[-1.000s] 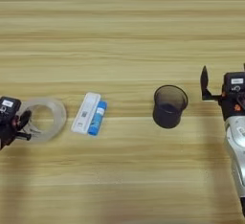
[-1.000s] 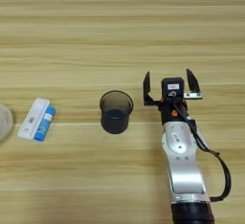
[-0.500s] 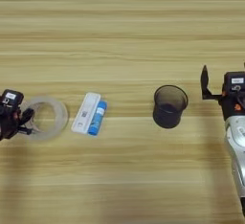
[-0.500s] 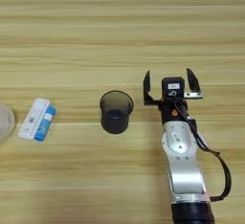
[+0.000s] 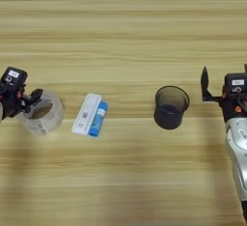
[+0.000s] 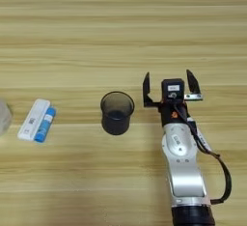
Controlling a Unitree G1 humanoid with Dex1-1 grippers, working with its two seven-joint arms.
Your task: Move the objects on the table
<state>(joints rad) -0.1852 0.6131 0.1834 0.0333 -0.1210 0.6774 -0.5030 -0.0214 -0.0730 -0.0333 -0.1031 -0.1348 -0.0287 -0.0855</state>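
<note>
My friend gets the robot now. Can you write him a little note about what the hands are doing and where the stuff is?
Left gripper: at the table's left edge, fingers on the rim of the clear tape ring; open or shut is unclear.
Right gripper: open, empty, right of the dark cup.
The tape ring is tilted up off the wooden table; the white-and-blue small packet sits between ring and cup.
Done: the left gripper rose. Left: let go of the ring and move the hand away.

Stereo head pair looks down – both share the table (image 5: 125, 36)
</note>
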